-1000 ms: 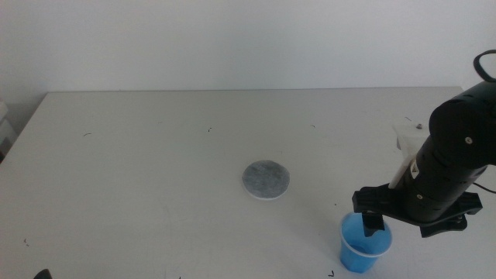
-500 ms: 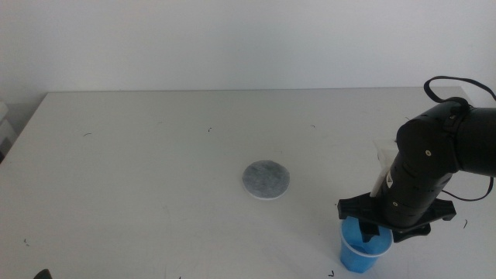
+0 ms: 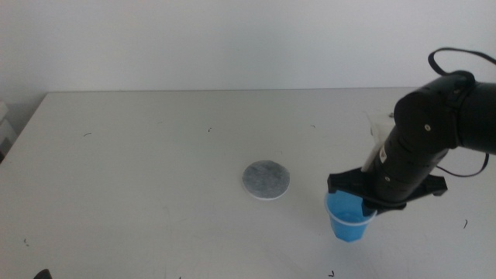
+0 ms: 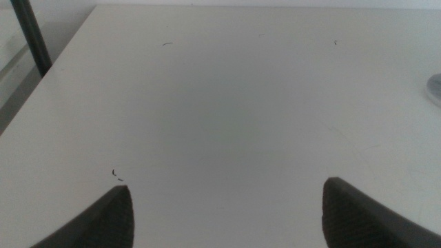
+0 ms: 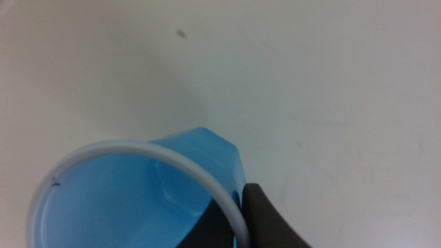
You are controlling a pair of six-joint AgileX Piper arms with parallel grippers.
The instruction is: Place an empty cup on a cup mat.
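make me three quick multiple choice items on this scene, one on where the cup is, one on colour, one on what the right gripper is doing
1. Where is the cup relative to the cup mat in the middle view?
A. centred on it
B. to its right, apart from it
C. behind it, touching it

2. What colour is the cup?
A. bright blue with a white rim
B. red
C. clear

3. What is the state of the right gripper?
A. open, far from the cup
B. shut on the cup's rim
C. pressing on the mat

Answers:
1 B, bare table shows between the mat and the cup.
2 A, the right wrist view shows blue walls under a thin white rim.
3 B, one jaw sits inside the cup and one outside, pinching the wall. The left gripper waits open over bare table.
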